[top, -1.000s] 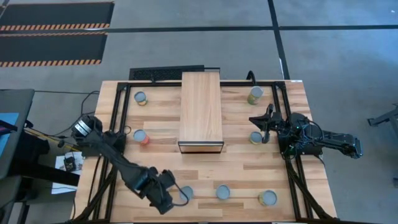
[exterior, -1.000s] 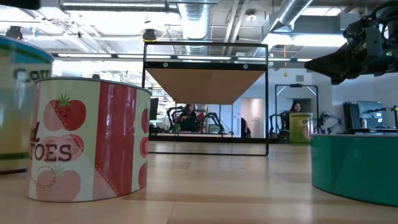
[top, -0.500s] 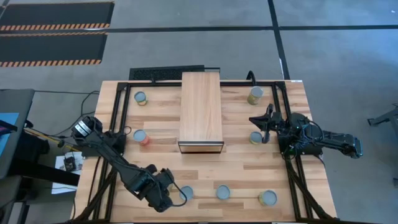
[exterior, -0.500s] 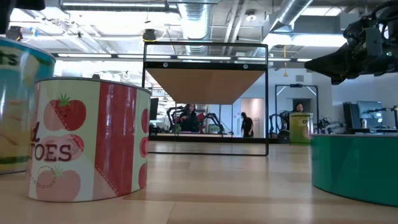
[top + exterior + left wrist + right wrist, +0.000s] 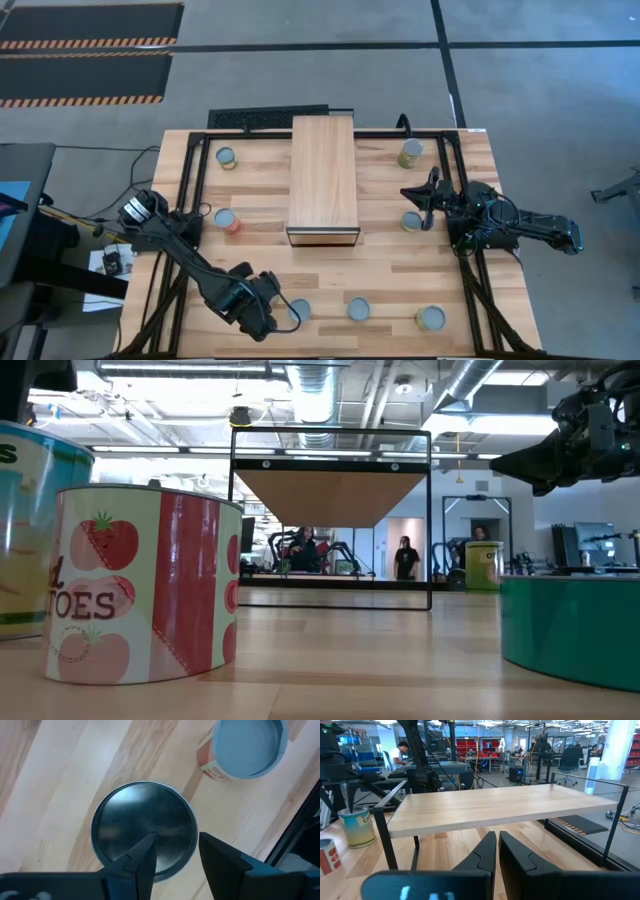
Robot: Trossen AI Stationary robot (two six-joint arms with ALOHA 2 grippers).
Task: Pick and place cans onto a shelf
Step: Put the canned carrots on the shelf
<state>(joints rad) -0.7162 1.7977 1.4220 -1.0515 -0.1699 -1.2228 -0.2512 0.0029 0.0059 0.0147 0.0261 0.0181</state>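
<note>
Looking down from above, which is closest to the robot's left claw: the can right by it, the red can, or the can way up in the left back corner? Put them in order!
From the left gripper:
1. The front can, right beside it at the table's front edge.
2. The red-labelled can, farther back on the left, beside the shelf.
3. The back-left can, in the far left corner.

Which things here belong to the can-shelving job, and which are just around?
Job:
cans
shelf
left gripper over a can
right gripper, waiting

Around:
keyboard
floor mats
people in the background
</note>
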